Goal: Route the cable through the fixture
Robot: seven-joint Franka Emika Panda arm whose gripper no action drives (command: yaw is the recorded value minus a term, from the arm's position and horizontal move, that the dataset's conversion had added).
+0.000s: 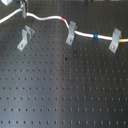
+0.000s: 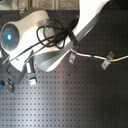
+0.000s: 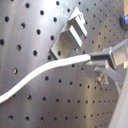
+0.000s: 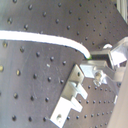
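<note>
The white cable [image 1: 50, 18] runs from the first exterior view's upper left to its right, with a red band [image 1: 63, 19] and a blue band [image 1: 95, 36]. My gripper [image 1: 23, 10] is shut on the cable near its left end, just behind the fixture [image 1: 25, 37]. The fixture is a grey U-topped bracket that stands empty, with the cable behind it and not in its prongs. Both wrist views show the cable [image 3: 45, 75] [image 4: 45, 39] running into my gripper [image 3: 97, 59] [image 4: 96, 56], with the fixture [image 3: 72, 32] [image 4: 74, 92] close by.
Two slanted grey clips [image 1: 71, 32] [image 1: 116, 40] carry the cable further right on the black perforated board [image 1: 65, 90]. In the second exterior view the arm's white body [image 2: 35, 40] hides the board's left part, and the clips [image 2: 72, 56] [image 2: 106, 61] show to its right.
</note>
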